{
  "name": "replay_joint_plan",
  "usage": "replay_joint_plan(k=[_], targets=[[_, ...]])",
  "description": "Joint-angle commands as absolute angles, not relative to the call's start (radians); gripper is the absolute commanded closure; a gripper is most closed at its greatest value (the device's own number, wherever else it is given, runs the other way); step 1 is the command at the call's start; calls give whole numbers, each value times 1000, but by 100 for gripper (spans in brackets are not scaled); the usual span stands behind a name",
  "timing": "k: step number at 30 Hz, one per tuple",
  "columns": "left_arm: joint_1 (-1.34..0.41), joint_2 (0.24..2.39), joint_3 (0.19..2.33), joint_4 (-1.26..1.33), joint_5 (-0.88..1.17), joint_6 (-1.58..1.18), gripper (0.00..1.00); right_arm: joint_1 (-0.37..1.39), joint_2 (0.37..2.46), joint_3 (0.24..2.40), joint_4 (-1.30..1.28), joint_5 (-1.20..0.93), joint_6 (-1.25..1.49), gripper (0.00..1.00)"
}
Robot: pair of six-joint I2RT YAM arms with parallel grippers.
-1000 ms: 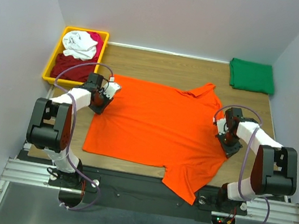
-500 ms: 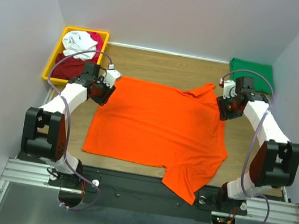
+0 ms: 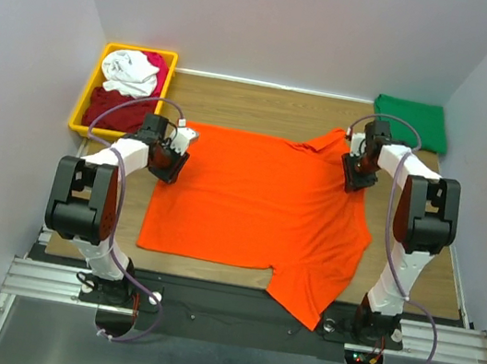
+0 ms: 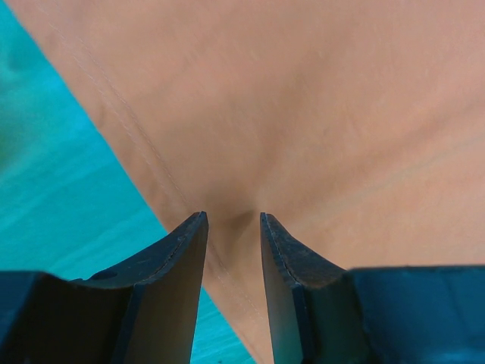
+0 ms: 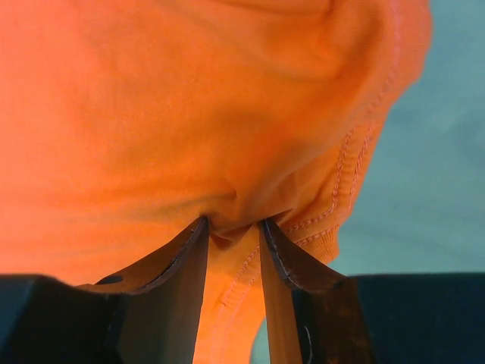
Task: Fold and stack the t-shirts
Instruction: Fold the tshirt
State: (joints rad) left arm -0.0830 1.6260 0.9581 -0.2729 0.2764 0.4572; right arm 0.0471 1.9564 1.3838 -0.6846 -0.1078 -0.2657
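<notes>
The bright orange t-shirt (image 3: 258, 208) lies spread flat on the wooden table (image 3: 265, 106), with one sleeve hanging over the near edge. My left gripper (image 3: 169, 158) sits at the shirt's far left edge. In the left wrist view (image 4: 233, 216) its fingers are close together with a pucker of cloth (image 4: 303, 114) between the tips. My right gripper (image 3: 355, 175) is at the far right sleeve. In the right wrist view (image 5: 233, 221) its fingers are still part open around a bunched fold of the hemmed orange cloth (image 5: 189, 98). A folded dark green t-shirt (image 3: 410, 123) lies at the far right corner.
A yellow plastic bin (image 3: 82, 105) at the far left holds a white t-shirt (image 3: 131, 72) and a dark red one (image 3: 111, 108), with a bit of magenta cloth behind. Grey walls close in on three sides. Bare wood shows behind the shirt.
Both arms reached out to the shirt's far corners. Since half a second ago, the right gripper has shifted left onto the sleeve and the left gripper has come slightly nearer along the shirt's edge.
</notes>
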Motion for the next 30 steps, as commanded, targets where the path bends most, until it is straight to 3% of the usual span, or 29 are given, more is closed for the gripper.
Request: replay_joint_plan(k=[1, 4, 8, 12, 25, 30], targets=[[-78, 1612, 908, -261, 264, 446, 55, 46, 2049, 1527, -592, -86, -242, 62], [-75, 1624, 925, -265, 261, 451, 55, 44, 2086, 1577, -595, -136, -245, 60], [-64, 1643, 1043, -331, 293, 471, 54, 45, 2023, 1623, -607, -213, -253, 50], [-60, 1676, 1192, -360, 374, 483, 51, 46, 2000, 1725, -594, -235, -207, 49], [-58, 1902, 1537, -322, 393, 379, 44, 43, 2453, 2365, -528, -255, 41, 47], [-55, 1948, 1578, -318, 396, 371, 44, 43, 2540, 2398, -447, -216, 97, 43]])
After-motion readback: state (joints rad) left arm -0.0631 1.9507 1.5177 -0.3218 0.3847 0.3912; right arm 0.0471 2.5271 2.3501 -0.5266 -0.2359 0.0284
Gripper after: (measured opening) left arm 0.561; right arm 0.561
